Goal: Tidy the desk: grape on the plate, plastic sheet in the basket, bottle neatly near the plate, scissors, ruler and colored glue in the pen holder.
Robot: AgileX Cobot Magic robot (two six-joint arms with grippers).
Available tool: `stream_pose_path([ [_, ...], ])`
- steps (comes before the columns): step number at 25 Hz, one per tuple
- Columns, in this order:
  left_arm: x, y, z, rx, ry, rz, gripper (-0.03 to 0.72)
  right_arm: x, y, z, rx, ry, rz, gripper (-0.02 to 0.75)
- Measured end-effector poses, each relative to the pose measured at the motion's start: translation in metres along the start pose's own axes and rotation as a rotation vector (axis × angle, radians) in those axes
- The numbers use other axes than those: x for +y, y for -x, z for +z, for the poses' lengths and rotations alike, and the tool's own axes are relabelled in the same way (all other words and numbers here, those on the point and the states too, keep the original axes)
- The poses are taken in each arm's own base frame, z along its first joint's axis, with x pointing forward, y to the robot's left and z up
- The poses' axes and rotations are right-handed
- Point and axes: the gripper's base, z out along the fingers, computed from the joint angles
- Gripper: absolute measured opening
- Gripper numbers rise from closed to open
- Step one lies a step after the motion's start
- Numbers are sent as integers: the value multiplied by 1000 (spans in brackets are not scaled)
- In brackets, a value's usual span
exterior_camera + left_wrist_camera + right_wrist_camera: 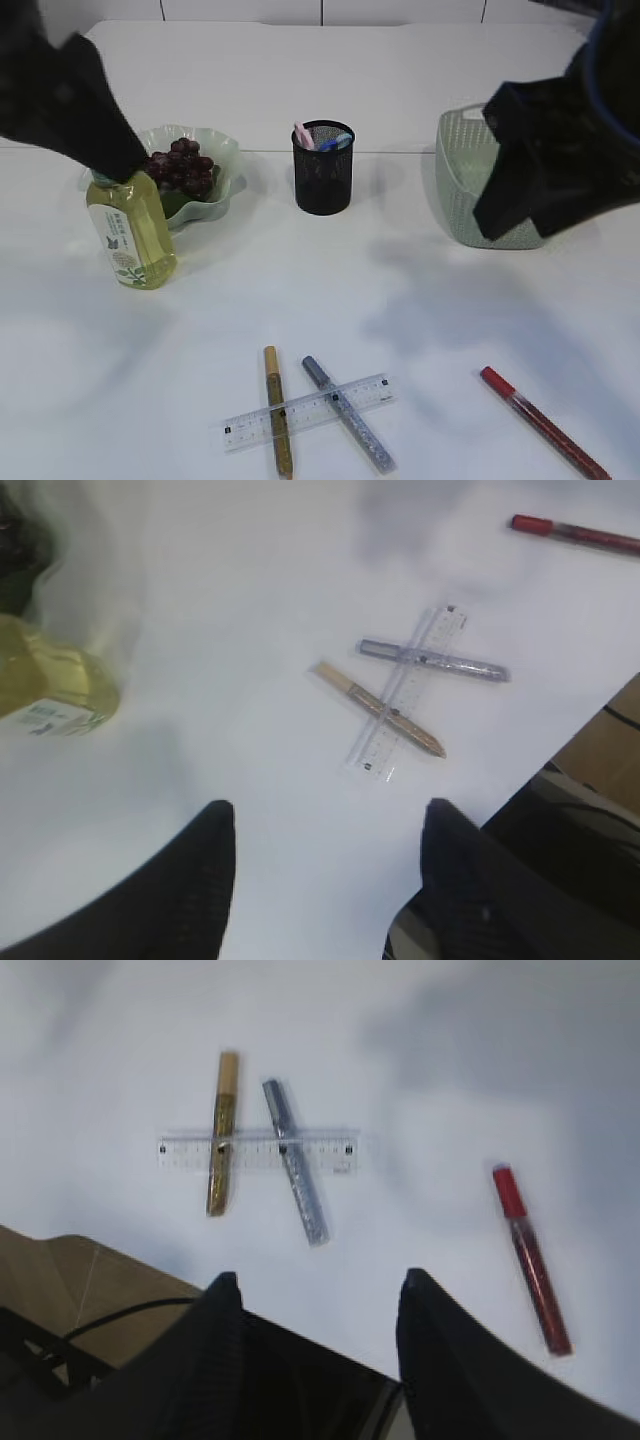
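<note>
Where the white bench (pixel 420 300) meets its far half, three containers stand in a row. On the left, the pale green plate (pixel 225 150) with a wavy rim holds a bunch of dark grapes (pixel 185 165). At the middle, the black mesh pen holder (pixel 322 180) has pink and blue handles showing above its rim; what they belong to cannot be told. On the right, the green basket (pixel 460 170) is partly hidden by the right arm, and its inside is only partly visible.

Just in front of the plate and touching its edge in the exterior view, the bottle (pixel 130 235) of yellow liquid stands upright, its top hidden behind the left arm.

Near the front edge, the clear ruler (pixel 305 410) lies roughly left to right, tilted slightly. It lies over two glue sticks: the gold one (pixel 277 410) runs almost front to back, and the silver one (pixel 348 413) slants from back left to front right. Well apart on the right, the red glue stick (pixel 545 425) slants the same way, cap toward the back.

Only the exterior view shows all three containers. The left wrist view adds the bench edge and the spread left fingers (pixel 200 880), holding nothing. The right wrist view shows the right fingers (pixel 225 1345) likewise parted and empty above the front edge.
</note>
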Motion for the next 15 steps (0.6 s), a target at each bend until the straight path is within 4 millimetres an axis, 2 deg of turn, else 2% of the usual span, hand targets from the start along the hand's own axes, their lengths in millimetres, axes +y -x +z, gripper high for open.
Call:
stream_pose_path([
  [4, -14, 11, 33, 85, -39, 72, 433, -1, -33, -7, 4, 31, 11, 398],
  [10, -46, 16, 78, 204, -71, 188, 448, -8, -75, -1, 41, 36, 26, 398],
  [15, -61, 17, 129, 320, -85, 232, 491, -17, -89, 7, 73, -19, 10, 398],
])
